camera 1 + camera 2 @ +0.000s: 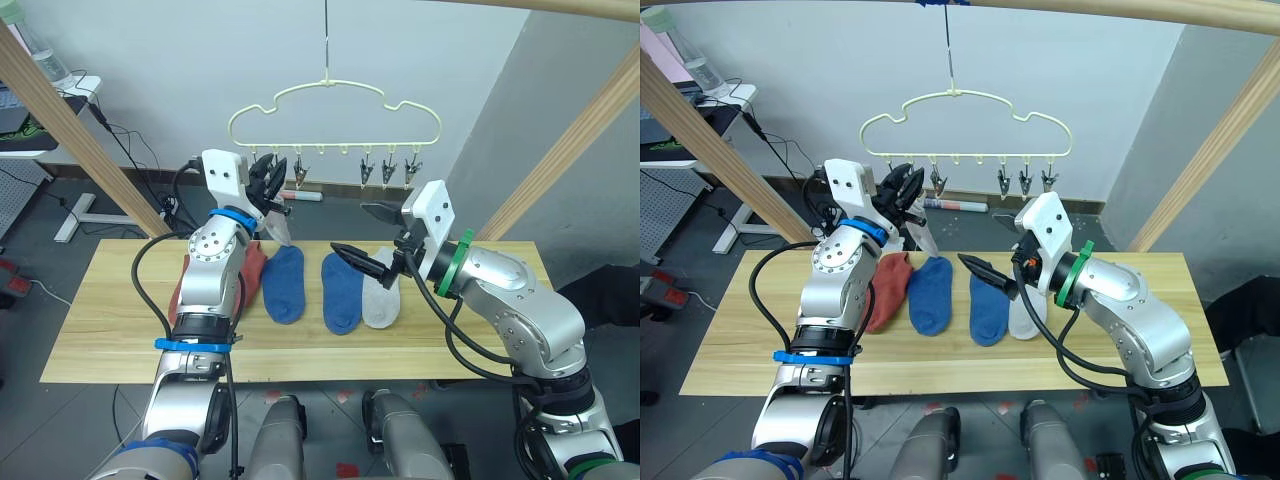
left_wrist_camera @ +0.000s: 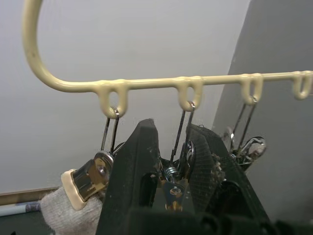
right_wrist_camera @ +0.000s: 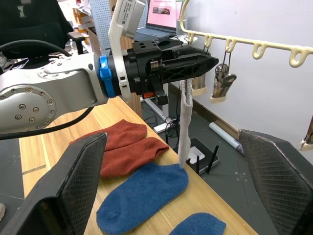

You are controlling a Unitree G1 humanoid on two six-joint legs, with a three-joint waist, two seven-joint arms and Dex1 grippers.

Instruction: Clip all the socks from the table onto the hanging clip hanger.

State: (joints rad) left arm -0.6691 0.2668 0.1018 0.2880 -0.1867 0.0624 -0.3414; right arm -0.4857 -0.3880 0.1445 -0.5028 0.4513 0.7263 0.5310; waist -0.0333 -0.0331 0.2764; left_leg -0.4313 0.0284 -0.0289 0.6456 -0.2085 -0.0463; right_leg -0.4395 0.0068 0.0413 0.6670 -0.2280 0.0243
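The table (image 1: 90, 330) is being used to carry a row of five socks: two rust-red socks (image 1: 888, 288) at the robot's left, then two blue socks (image 1: 284, 283), then one light grey sock (image 1: 381, 300), all lying with their long axes running away from the robot. Above the far edge the clip hanger (image 1: 335, 100) is being held on its hook, its bar running left to right with the clips (image 1: 388, 172) dangling below.

The other grey sock (image 3: 185, 122) is being hung by its top edge from the leftmost clip, its length pointing straight down, its toe nearly touching a blue sock.

The left gripper (image 1: 264, 180) is being kept raised at the bar, closed around the second clip (image 2: 176, 176), just beside the clip carrying the grey sock.

The right gripper (image 1: 365, 236) is being held high, spread wide and holding nothing, above the grey sock on the table. That sock is lying directly beneath it, so the right arm is judged nearer for the next pick.
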